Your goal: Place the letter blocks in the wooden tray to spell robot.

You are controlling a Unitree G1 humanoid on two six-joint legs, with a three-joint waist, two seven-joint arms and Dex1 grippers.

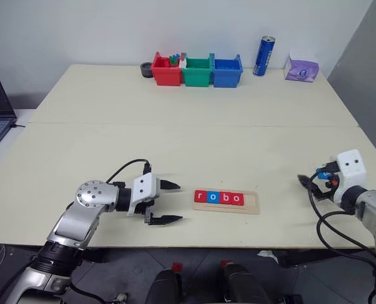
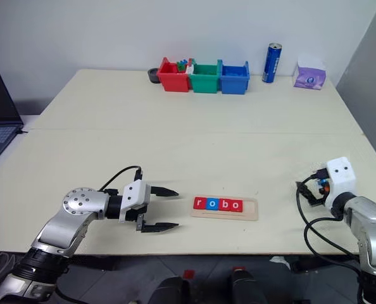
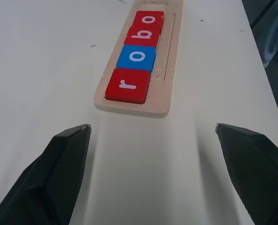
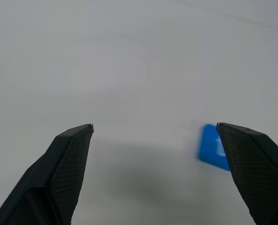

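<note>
Table (image 1: 175, 139) surface, pale and wide, carries everything here. At its far edge, well beyond both grippers, stand three plastic bins (image 1: 197, 71) in red, green and blue, with a blue can (image 1: 263, 56) and a purple tissue pack (image 1: 301, 67) off toward the right gripper's side.

Just in front of the left gripper (image 1: 167, 202), along the line its fingers point, lies the wooden tray (image 1: 251, 202), lengthwise away from it and close to the fingertips without touching them. Four letter blocks (image 3: 138, 57) sit in the tray in a row: a red r (image 3: 128, 85) nearest the gripper, then a blue o (image 3: 137, 57), a red b (image 3: 142, 35) and a red o (image 3: 149, 19) farthest off. The tray's far end, past the last tile, is bare wood.

The left gripper hovers low over the table with its jaws spread wide, holding and touching nothing.

The right gripper (image 4: 155, 129) is well to the tray's right, its jaws likewise spread wide and empty. A blue block (image 4: 213, 147) lies on the table ahead of it, beside one finger (image 4: 256, 164); its letter is too blurred to read.
</note>
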